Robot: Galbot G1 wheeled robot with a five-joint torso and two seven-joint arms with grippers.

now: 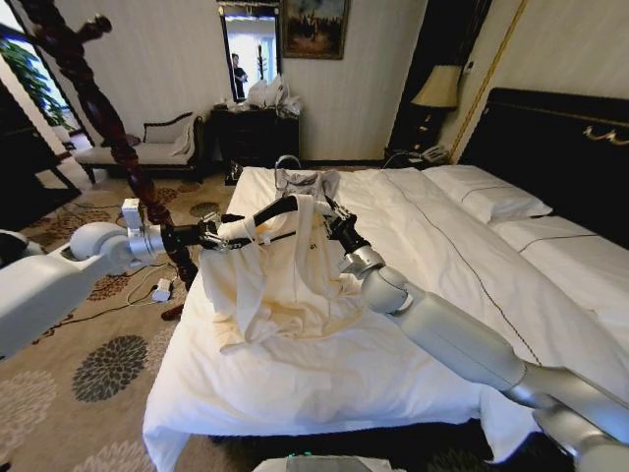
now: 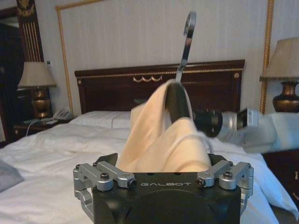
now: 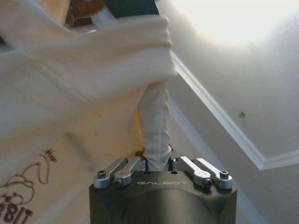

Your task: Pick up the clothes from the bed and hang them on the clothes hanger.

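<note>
The clothes [image 1: 280, 280], a cream collared garment, hang from the clothes hanger [image 1: 280, 205] just above the bed [image 1: 423, 246], with the lower part resting on the duvet. The hanger's dark arm is threaded into the garment, and its silver hook [image 1: 287, 160] points up. At the left shoulder my left gripper [image 1: 218, 236] is open around a bunch of the cloth [image 2: 159, 140]. At the right shoulder my right gripper [image 1: 332, 221] is shut on a rolled strip of the cloth [image 3: 156, 130]. A dark emblem [image 3: 21, 200] shows on the chest.
A small grey garment [image 1: 307, 182] lies on the bed behind the hanger. A dark carved wooden post [image 1: 103, 113] stands left of the bed, with cables and a white box [image 1: 160, 292] on the carpet. The black headboard [image 1: 550, 147] and a lamp [image 1: 437, 88] are at the right.
</note>
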